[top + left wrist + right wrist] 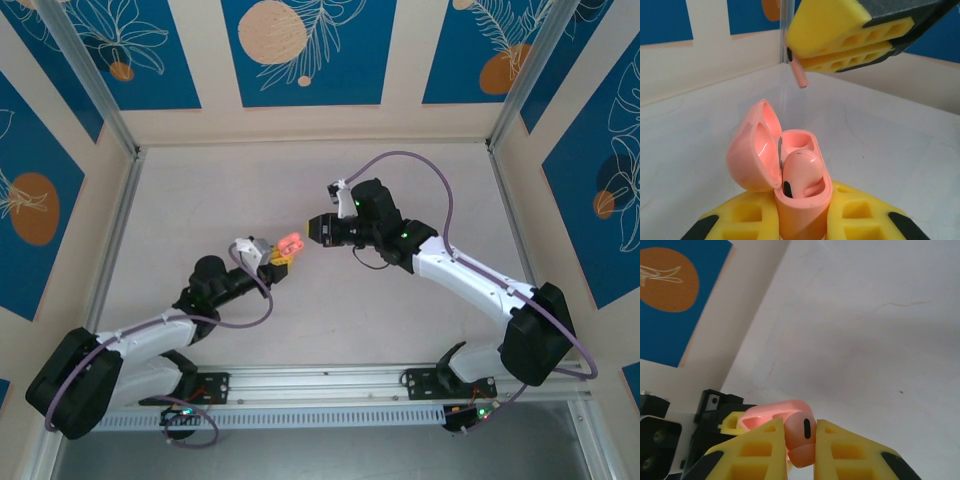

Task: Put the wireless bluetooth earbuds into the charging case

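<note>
From above, my left gripper (277,262) is clamped on the small, rounded coral-pink charging case (290,244). It holds the case over the middle of the pale white table (200,190), well apart from every edge. My right gripper (311,228) points in from the right, its tip just beside the case. From here I cannot tell whether they touch, and what the right gripper holds is too small to make out.

At my left wrist, the coral-pink charging case (802,200) stands upright between my yellow ribbed foam fingers (860,212). Its hinged lid (752,150) stands open to the left. One glossy pink earbud (801,172) sits in the nearer well; the farther well (797,141) is bare and paler. Above, the right gripper's yellow fingers (840,30) are pressed together on a second pink earbud (800,76). Its short stem pokes out downward, apart from the case.

At my right wrist, my fingers (850,450) pinch the second pink earbud (801,437), its rounded head and black oval slot toward the camera. Just beyond lies the open case's pink rim (767,416), with the left gripper's black body (660,435) at the lower left.
</note>
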### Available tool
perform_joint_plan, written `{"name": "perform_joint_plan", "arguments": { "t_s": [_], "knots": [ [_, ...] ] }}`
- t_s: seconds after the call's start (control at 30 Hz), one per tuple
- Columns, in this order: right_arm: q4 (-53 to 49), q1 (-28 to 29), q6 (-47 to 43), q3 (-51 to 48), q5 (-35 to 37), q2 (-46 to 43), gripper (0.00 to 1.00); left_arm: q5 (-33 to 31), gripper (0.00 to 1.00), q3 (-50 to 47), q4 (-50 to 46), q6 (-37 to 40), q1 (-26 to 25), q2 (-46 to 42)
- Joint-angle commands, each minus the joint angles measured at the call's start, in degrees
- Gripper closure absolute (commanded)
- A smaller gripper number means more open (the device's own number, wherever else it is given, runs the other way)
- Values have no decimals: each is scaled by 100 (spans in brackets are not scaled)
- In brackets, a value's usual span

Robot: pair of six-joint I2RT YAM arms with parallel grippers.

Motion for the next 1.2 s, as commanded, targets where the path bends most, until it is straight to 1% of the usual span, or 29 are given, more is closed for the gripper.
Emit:
{"name": "perform_joint_plan", "arguments": {
  "t_s": [0.0, 0.57, 1.17],
  "knots": [
    [530, 64, -196, -96, -358, -68, 84, 147, 84, 170, 475, -121, -78, 11],
    [775, 121, -218, -359, -464, -127, 84, -146, 84, 123, 877, -557, -78, -131],
    [402, 130, -460, -421, -446, -128, 84, -287, 84, 130, 732, -489, -86, -376]
  ]
}}
